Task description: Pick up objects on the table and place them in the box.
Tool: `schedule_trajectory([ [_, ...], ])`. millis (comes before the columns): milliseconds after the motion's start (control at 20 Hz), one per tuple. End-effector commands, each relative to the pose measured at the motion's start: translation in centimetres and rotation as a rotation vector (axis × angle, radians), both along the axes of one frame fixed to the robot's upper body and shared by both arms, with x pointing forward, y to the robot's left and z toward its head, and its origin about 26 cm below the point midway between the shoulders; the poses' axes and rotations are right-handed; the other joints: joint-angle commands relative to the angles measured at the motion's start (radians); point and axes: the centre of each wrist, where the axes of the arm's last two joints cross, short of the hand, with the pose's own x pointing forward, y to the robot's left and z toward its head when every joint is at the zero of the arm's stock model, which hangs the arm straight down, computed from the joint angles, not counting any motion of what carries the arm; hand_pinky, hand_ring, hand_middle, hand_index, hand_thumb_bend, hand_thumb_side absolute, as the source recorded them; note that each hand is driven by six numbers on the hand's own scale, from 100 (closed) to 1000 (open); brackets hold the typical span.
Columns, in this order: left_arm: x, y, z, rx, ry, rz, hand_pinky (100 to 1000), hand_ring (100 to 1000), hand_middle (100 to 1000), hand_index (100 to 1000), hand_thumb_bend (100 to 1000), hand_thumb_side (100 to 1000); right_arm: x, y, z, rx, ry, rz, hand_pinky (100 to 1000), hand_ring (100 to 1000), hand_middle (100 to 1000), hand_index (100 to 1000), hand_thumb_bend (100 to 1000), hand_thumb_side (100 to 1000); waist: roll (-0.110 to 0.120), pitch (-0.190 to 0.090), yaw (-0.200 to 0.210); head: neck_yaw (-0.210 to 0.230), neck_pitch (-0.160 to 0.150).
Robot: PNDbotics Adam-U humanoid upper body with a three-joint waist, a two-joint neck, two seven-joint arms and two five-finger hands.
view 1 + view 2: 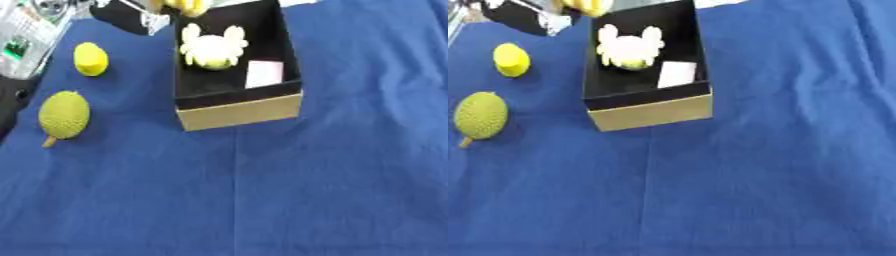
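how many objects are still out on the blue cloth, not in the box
2: a bright yellow object left of the box, and a green bumpy fruit nearer the camera. Another yellow thing at the top edge is cut off.

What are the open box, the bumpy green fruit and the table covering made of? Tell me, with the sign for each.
Open black-lined tan box: probably cardboard; its outer wall is flat, matte and tan.
Bumpy green oval fruit with a stem: possibly moulded plastic or foam, with an even pebbled skin; uncertain.
Blue table covering: fabric, showing soft creases and a matte surface.
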Motion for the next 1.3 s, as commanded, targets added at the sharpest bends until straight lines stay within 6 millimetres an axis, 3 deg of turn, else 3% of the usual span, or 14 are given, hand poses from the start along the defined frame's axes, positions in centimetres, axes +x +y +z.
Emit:
schedule_trajectory([
  [50,0.9,0.0,0.3,0.010,-0.001,-0.008,746,595,525,696,100,100,-0.1,-0.1,1.2,-0.014,-0.024,0.015,746,773,720,787,100,213,-0.005,-0.017,-0.004,0.004,-0.016],
  [250,2.4,-0.7,-1.0,0.019,0.063,-0.042,773,635,580,739,100,124,0.2,0.2,1.5,0.009,-0.028,0.037,745,773,721,787,100,238,-0.008,-0.015,-0.011,0.011,-0.016],
  [450,3.8,-0.7,-2.8,0.062,0.134,-0.035,794,673,618,764,106,219,0.3,0.3,2.0,0.006,-0.032,0.051,746,775,723,788,100,238,-0.007,-0.012,-0.013,0.009,-0.013],
  [550,4.1,-0.6,-3.4,0.085,0.159,-0.035,823,727,689,807,146,330,0.3,0.3,2.1,0.007,-0.033,0.055,745,774,722,788,100,249,-0.004,-0.011,-0.011,0.003,-0.009],
  [700,4.2,-0.3,-3.6,0.107,0.188,-0.037,848,785,774,867,178,405,0.3,0.3,2.0,0.013,-0.031,0.054,744,774,722,788,100,257,-0.003,-0.012,-0.005,-0.007,0.001],
  [1150,3.7,0.4,-3.5,0.057,0.205,-0.052,847,774,768,873,149,430,0.3,0.3,1.8,0.044,-0.025,0.049,743,773,722,787,100,283,-0.013,-0.019,0.008,-0.020,0.016],
  [1300,3.5,0.6,-3.5,0.020,0.215,-0.072,852,779,789,892,200,510,0.3,0.3,1.7,0.053,-0.023,0.050,742,773,721,786,100,296,-0.017,-0.021,0.013,-0.021,0.018],
])
